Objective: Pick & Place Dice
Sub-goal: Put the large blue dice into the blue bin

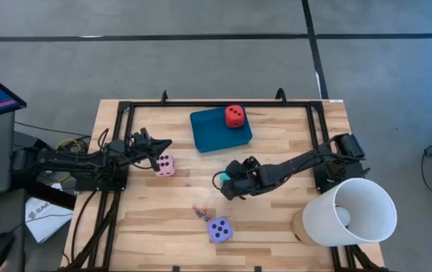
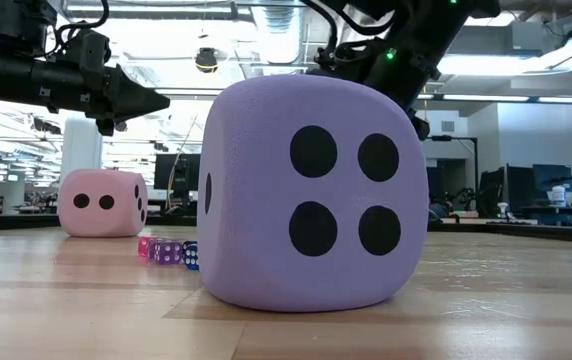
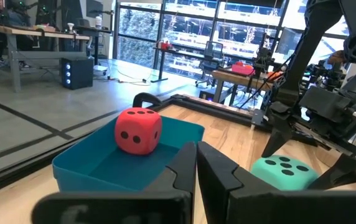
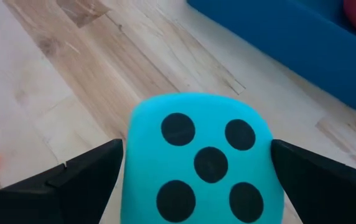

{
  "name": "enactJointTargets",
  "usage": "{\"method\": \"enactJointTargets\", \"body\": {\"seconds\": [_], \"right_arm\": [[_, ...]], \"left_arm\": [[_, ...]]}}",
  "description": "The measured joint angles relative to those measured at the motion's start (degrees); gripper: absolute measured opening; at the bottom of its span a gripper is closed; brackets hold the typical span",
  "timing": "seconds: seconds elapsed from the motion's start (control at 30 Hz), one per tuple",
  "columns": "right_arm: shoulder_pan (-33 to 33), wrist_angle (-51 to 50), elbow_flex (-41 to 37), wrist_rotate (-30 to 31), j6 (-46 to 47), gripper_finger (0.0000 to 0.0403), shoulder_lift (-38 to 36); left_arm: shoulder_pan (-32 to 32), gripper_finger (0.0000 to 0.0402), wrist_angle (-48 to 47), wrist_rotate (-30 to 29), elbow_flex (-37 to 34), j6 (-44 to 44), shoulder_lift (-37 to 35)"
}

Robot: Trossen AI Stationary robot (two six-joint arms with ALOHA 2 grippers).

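**A:** Between the spread fingers of your right end effector (image 4: 196, 168) sits the soft turquoise cube with rounded corners and dark pips (image 4: 200, 158), five-face up, resting on the wooden bench (image 1: 276, 219) just short of the flat teal rectangular tray (image 1: 212, 132). The fingers stand apart on either side of it and, as far as I can tell, not yet pressing.

**B:** So what should you worry about?

**A:** The cube looks squashy. Close off-centre and it may twist or pop out. Lift low and you could clip the tray wall, or nudge the red foam die (image 1: 235, 115) already lying inside.

**B:** And the others?

**A:** The pink die (image 1: 165, 162) lies just beside your left end effector (image 1: 155, 148), whose fingers are together and hold nothing. The purple die (image 1: 219, 229) sits near the front edge, touching neither arm, with a few tiny coloured dice (image 1: 199, 211) near it. A wide swing there could scatter them.
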Motion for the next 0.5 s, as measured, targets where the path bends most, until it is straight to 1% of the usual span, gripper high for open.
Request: {"method": "enactJointTargets", "body": {"seconds": [0.5], "right_arm": [[0.00,0.33,0.02,0.13,-0.50,0.0400,0.00]], "left_arm": [[0.00,0.0006,-0.02,0.01,-0.01,0.01,0.00]]}}
